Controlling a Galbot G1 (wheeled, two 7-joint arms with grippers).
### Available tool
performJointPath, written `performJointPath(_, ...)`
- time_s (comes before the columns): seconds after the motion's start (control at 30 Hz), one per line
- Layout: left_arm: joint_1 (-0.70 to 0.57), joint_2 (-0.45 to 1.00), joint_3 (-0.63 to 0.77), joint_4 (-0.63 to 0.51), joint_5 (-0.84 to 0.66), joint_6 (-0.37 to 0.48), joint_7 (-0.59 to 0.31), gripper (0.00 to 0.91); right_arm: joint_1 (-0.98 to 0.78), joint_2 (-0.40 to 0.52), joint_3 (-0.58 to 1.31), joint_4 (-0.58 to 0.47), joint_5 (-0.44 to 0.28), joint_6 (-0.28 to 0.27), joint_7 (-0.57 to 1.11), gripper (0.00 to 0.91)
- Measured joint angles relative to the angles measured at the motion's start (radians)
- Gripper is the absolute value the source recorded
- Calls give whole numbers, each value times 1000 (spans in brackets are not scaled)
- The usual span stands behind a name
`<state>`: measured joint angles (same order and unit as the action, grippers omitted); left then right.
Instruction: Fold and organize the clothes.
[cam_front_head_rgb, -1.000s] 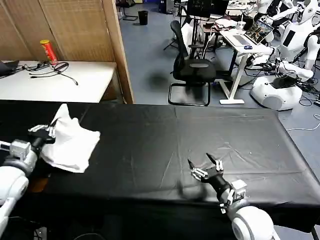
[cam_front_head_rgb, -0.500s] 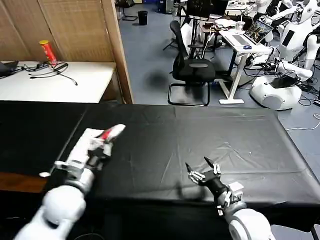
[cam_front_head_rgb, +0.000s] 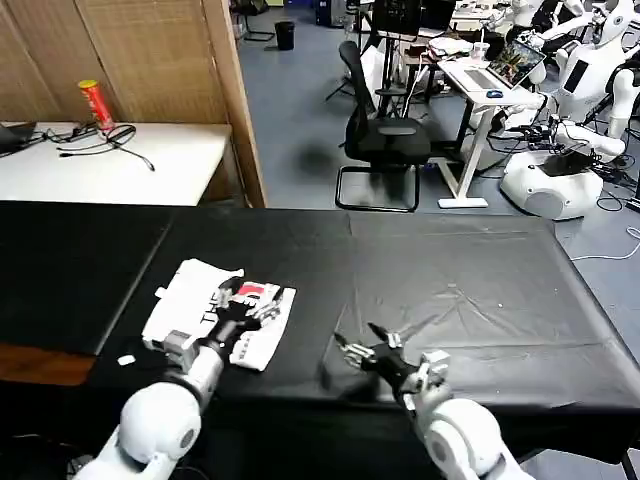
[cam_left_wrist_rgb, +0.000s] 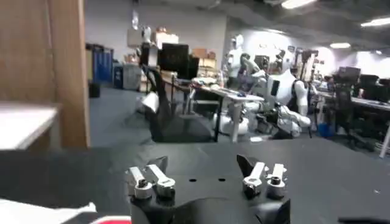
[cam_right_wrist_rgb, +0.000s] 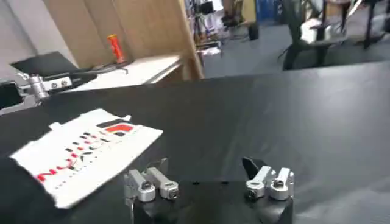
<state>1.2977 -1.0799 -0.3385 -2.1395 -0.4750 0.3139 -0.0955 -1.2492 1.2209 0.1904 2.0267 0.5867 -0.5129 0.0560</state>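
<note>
The folded white cotton T-shirt with black and red lettering (cam_front_head_rgb: 218, 311) lies on the black-covered table (cam_front_head_rgb: 480, 270), long axis diagonal. The left gripper (cam_front_head_rgb: 250, 309), fingers spread, rests over it (the nearer arm). The right gripper (cam_front_head_rgb: 366, 353), likewise spread and empty, moves in toward it from the right.

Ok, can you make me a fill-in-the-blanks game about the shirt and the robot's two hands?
1. The folded white T-shirt lies on a ____ tablecloth.
2. The gripper over the T-shirt is the ____ gripper.
3. The right gripper has its fingers ____ and holds nothing.
4. The printed block on the T-shirt next to the black letters is ____.

Missing words: black; left; open; red
</note>
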Motion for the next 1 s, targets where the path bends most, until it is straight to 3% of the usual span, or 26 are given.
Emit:
performJointPath(0.37, 44, 6, -65, -1, 38, -36, -3, 878, 205, 149, -200, -189, 1, -39, 118, 868)
performJointPath(0.4, 47, 6, -69, -1, 39, -37, -3, 878, 219, 162, -211, -207, -9, -44, 125, 722)
performJointPath(0.47, 51, 5, -77, -1, 40, -41, -3, 878, 245, 188, -232, -243, -35, -47, 132, 653)
performJointPath(0.6, 61, 2, -93, -2, 42, -46, -3, 878, 278, 225, -251, -304, -48, -50, 131, 371)
performJointPath(0.63, 64, 2, -97, -2, 42, -47, -3, 878, 283, 231, -254, -314, -50, -50, 131, 156)
performJointPath(0.67, 67, 2, -101, -2, 42, -49, -3, 878, 288, 239, -256, -324, -55, -50, 130, 98)
performJointPath(1.0, 91, -1, -130, -3, 50, -63, -2, 878, 294, 218, -210, -312, -70, -64, 89, 68)
